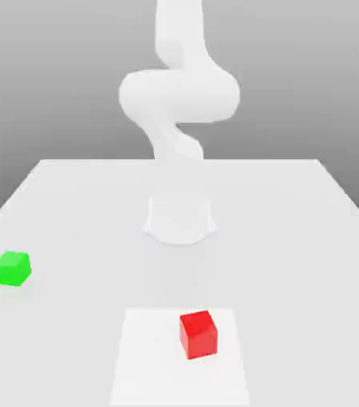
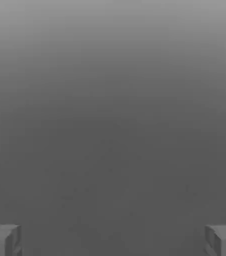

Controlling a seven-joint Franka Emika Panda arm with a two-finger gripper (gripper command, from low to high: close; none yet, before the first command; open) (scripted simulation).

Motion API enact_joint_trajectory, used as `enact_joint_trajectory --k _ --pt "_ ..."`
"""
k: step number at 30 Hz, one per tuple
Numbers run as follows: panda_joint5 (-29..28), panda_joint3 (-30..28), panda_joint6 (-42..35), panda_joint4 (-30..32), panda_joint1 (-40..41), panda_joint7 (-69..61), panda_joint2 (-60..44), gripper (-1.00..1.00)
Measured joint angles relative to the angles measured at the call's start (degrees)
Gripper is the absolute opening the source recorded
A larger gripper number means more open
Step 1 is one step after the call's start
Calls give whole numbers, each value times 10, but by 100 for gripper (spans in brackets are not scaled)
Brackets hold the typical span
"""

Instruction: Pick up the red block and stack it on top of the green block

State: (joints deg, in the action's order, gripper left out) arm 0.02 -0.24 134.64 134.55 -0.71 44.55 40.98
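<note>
The red block [image 1: 198, 334] is a plain red cube resting on a lighter square patch near the front of the white table. A smaller green block [image 1: 12, 268] sits on the table toward the exterior view's left, well apart from the red one. In the hand view my gripper [image 2: 113, 240] is open: its two grey fingertips [image 2: 4, 240] stand far apart with nothing between them, against a plain grey background. Neither block is near the fingers.
The white arm [image 1: 179, 95] rises from its round base [image 1: 179, 221] at the middle of the white table [image 1: 294, 238]. A pale square patch [image 1: 151, 358] marks the table's front. The table's edges show at the back and both sides.
</note>
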Motion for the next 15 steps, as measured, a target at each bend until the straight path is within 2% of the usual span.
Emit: enact_joint_trajectory --k 15 --pt "4 -6 186 176 -36 -86 -319 0"
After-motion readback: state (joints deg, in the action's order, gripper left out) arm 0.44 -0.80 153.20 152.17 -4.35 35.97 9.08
